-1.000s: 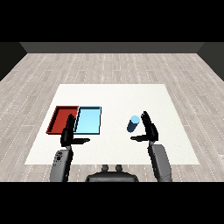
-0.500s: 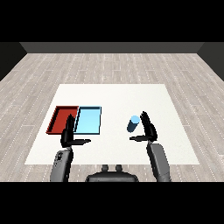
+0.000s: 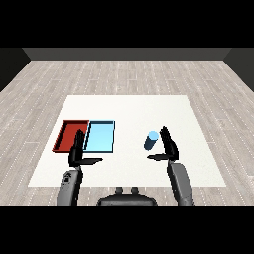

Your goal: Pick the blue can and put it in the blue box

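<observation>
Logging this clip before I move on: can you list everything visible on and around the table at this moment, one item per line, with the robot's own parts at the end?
table: one, white, centre of view, on a grey wood-plank floor
red tray: one, red, left part of the table, leftmost of the two trays
blue tray: one, light blue, side by side with the red tray, on its right
blue can: one, blue with a lighter top, right of the trays, just left of the right hand
left hand: one, black on a grey forearm, fingers straight, in front of the trays
right hand: one, black on a grey forearm, fingers straight, thumb out, beside the can, not curled round it
</observation>
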Motion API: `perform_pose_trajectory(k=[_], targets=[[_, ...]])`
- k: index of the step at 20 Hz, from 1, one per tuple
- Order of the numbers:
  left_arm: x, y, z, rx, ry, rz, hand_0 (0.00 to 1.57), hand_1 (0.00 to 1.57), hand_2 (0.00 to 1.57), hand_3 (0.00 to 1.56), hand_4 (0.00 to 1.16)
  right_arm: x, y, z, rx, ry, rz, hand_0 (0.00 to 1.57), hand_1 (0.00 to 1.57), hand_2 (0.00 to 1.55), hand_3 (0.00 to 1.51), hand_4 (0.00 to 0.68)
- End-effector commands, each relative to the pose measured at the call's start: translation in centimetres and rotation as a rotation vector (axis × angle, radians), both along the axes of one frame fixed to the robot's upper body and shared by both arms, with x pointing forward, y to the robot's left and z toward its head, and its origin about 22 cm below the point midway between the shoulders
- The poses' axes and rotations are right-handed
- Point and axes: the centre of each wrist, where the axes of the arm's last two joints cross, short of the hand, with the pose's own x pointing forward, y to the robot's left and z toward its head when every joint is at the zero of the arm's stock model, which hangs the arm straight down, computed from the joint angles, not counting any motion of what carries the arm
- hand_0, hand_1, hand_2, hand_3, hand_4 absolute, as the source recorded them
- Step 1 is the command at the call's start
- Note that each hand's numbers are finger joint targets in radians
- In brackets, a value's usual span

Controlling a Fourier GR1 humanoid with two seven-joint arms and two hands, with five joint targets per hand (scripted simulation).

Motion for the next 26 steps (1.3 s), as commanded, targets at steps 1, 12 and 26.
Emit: perform_pose_trajectory(k=[1,12,26], targets=[[-0.1,1.4,-0.2,0.006,-0.006,0.013,0.0,0.0,0.0,0.0,0.0,1.6,-0.4,-0.4,0.006,0.02,-0.014,0.0,0.0,0.0,0.0,0.0],[-0.8,-0.2,-1.1,0.013,-0.012,0.011,0.0,0.0,0.0,0.0,0.0,2.3,-1.3,-2.2,0.037,0.113,-0.046,0.0,0.0,0.0,0.0,0.0],[-0.2,-0.5,-0.2,0.04,-0.009,0.043,0.0,0.0,0.0,0.0,0.0,4.8,1.7,-3.7,0.076,0.214,-0.064,0.0,0.0,0.0,0.0,0.0]])
